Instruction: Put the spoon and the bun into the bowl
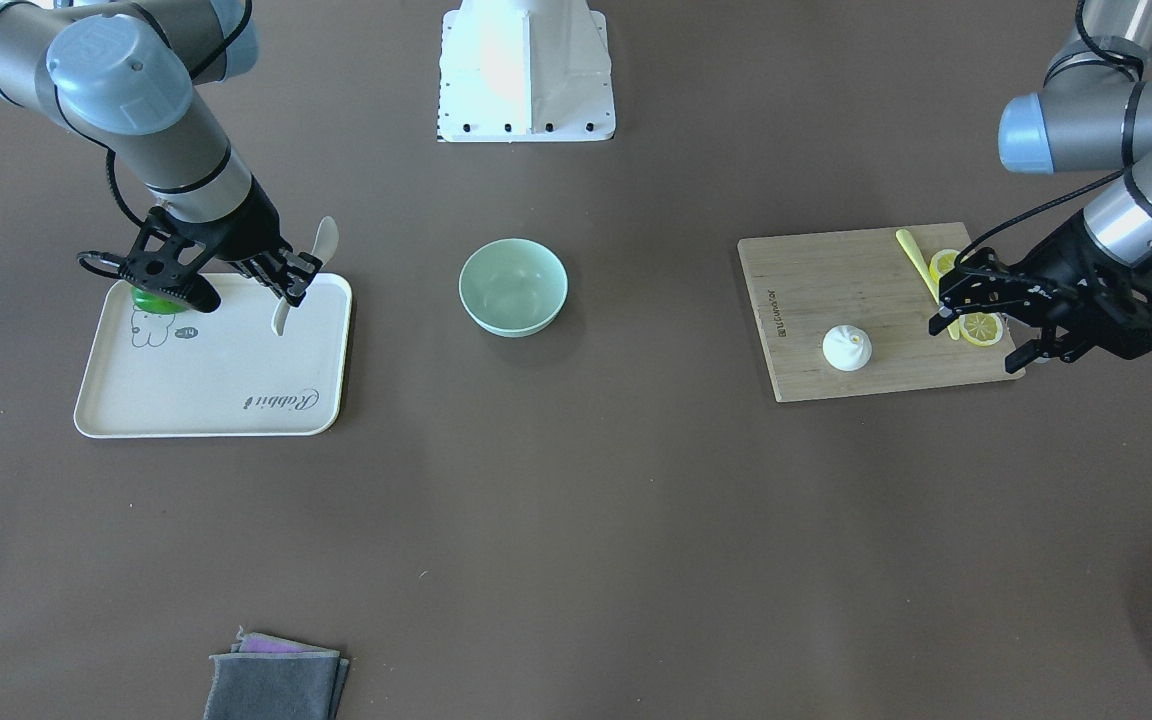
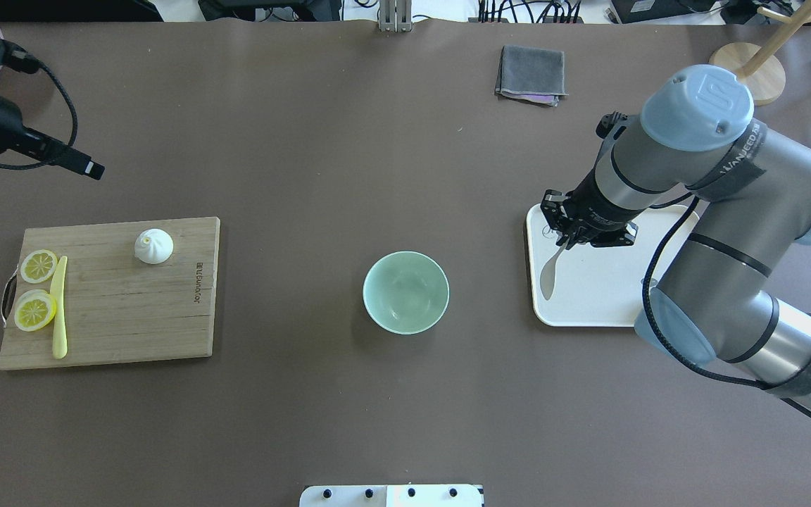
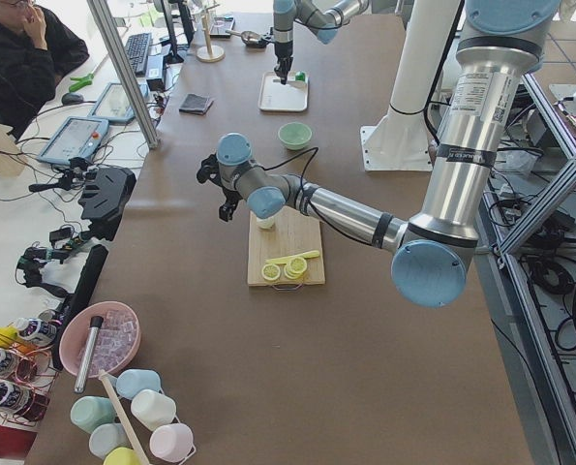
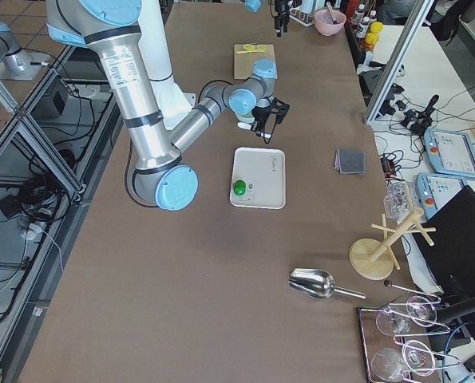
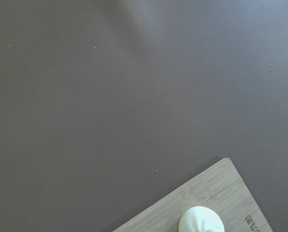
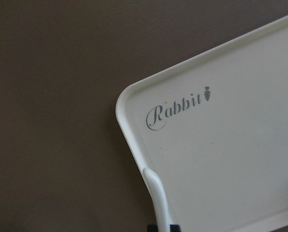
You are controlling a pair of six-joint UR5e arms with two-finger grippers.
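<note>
Firmly, the right gripper clamps the cream-white soup spoon between its jaws. The left gripper stands wide-jawed, the pleated white bun near its tips; the round mint-green bowl lies between both grippers.

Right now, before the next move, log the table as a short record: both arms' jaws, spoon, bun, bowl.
right jaws: shut on the spoon, over the tray
left jaws: open, empty, above the cutting board by the lemon slices
spoon: in the right jaws, not in the bowl
bun: sitting on the cutting board, apart from the lemon slices
bowl: empty, on the table between tray and cutting board
to do: spoon and bun both go into the bowl
</note>
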